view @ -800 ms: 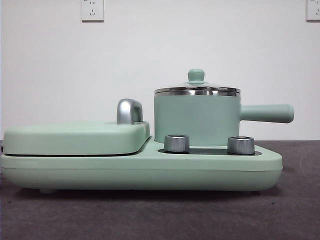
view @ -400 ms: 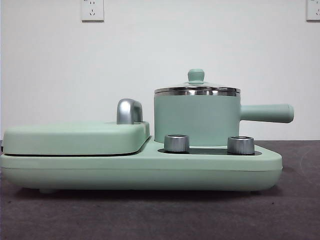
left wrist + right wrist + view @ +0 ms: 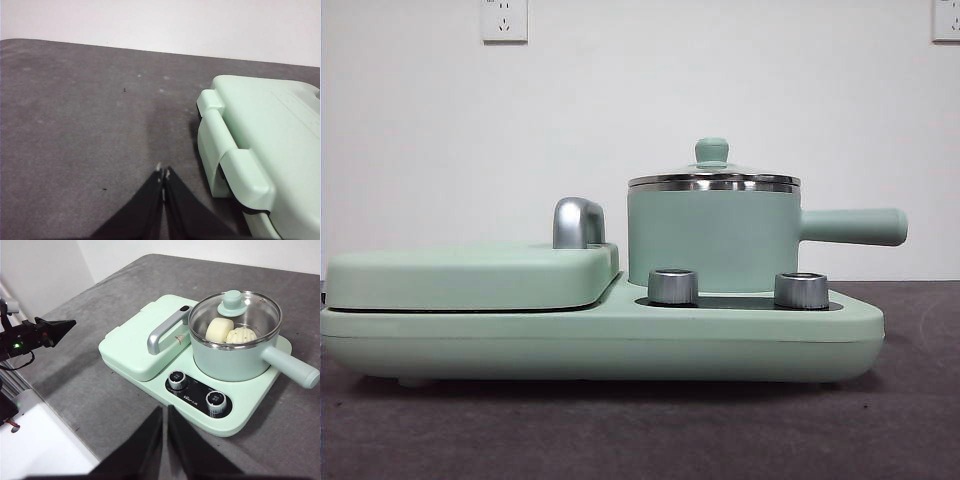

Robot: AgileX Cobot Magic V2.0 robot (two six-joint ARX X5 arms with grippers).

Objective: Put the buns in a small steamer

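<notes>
Both buns sit in the lidded steamer; the task looks done

The smooth bun (image 3: 219,329) and ridged bun (image 3: 242,335) lie touching inside the steamer (image 3: 235,347), under its glass lid (image 3: 234,310), beside the grill plate (image 3: 145,347). The left gripper (image 3: 163,175) is closed and empty over bare table (image 3: 75,125) near the grill; the right gripper (image 3: 164,412), also closed and empty, hangs well back. Best now to keep both arms clear of the handle (image 3: 290,367)

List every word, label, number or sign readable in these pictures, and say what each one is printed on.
No text can be read for certain.
Control panel between the two knobs: a small white line of print, too small to read.
Chrome handle area of the grill plate: a tiny mark beside it, too blurred to read.
Steamer, lid, buns and wall sockets: no lettering visible.
</notes>
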